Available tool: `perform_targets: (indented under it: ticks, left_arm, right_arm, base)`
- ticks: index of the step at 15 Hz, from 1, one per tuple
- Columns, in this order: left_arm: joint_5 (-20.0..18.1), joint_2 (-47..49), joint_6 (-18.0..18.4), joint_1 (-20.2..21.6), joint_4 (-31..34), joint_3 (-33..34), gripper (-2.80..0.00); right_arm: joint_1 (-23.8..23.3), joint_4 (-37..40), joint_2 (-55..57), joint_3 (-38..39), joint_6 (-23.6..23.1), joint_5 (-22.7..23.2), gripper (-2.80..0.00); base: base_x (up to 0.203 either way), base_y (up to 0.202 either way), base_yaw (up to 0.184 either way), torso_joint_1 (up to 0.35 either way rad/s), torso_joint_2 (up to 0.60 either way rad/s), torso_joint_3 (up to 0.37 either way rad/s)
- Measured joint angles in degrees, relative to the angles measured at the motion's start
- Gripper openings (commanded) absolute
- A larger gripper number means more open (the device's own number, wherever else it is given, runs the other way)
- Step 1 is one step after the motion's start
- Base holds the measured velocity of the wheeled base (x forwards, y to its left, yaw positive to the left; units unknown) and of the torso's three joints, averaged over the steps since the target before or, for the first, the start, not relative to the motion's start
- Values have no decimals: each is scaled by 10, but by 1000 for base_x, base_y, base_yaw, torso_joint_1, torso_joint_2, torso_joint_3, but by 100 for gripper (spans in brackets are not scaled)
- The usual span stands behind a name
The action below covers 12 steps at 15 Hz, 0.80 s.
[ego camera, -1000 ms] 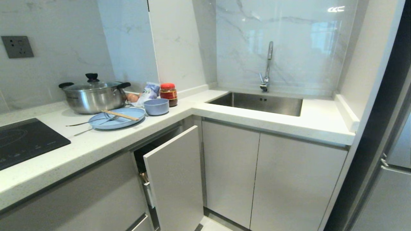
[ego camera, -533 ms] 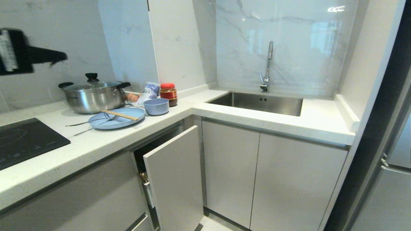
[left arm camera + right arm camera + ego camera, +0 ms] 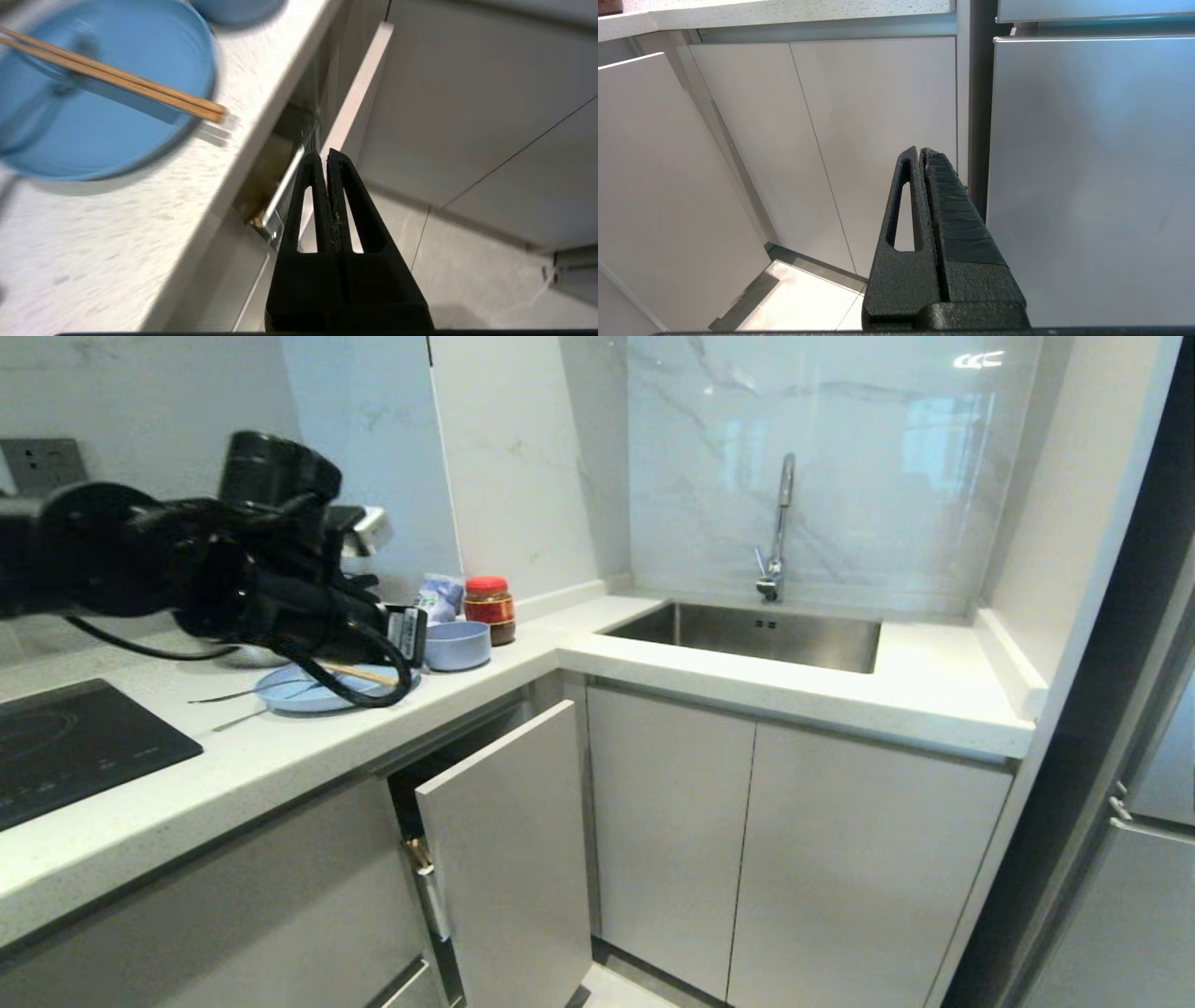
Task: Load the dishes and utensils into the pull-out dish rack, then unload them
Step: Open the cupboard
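1. In the head view, our left arm (image 3: 233, 569) fills the upper left of the frame, a black bulk reaching over the white countertop (image 3: 280, 756) and hiding most of what stands behind it.
2. Our left gripper (image 3: 327, 156) appears in the lower centre of its wrist view, its two black fingers pressed together and holding nothing, hanging over the counter's edge above the cabinet gap.
3. The pale blue plate (image 3: 303, 691) lies on the counter at left of centre, the wooden chopsticks (image 3: 359, 674) resting across it; thin metal utensil handles (image 3: 229, 695) poke out to its left, too fine for us to tell fork from spoon.
4. The blue bowl (image 3: 457, 644) sits just right of the plate, with a red-lidded jar (image 3: 489, 607) behind it.
5. The pull-out dish rack (image 3: 420, 859), lower centre, stands partly drawn out behind its narrow pale front (image 3: 509, 859); only a sliver of chrome and wood shows.
6. The steel sink (image 3: 756, 635) sits right of centre.
7. Our right gripper (image 3: 920, 151) hangs low before the cabinet doors, fingers closed and empty.
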<state>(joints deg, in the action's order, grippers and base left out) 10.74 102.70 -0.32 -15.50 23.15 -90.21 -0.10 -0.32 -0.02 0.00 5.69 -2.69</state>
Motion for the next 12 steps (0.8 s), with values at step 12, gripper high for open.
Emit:
perform_targets:
  ticks: [12]
  left_arm:
    - [28, 227, -11, 2, 0, -73, -280]
  right_arm:
    - [0, 0, 0, 0, 0, 0, -280]
  base:
    - [0, 0, 0, 0, 0, 0]
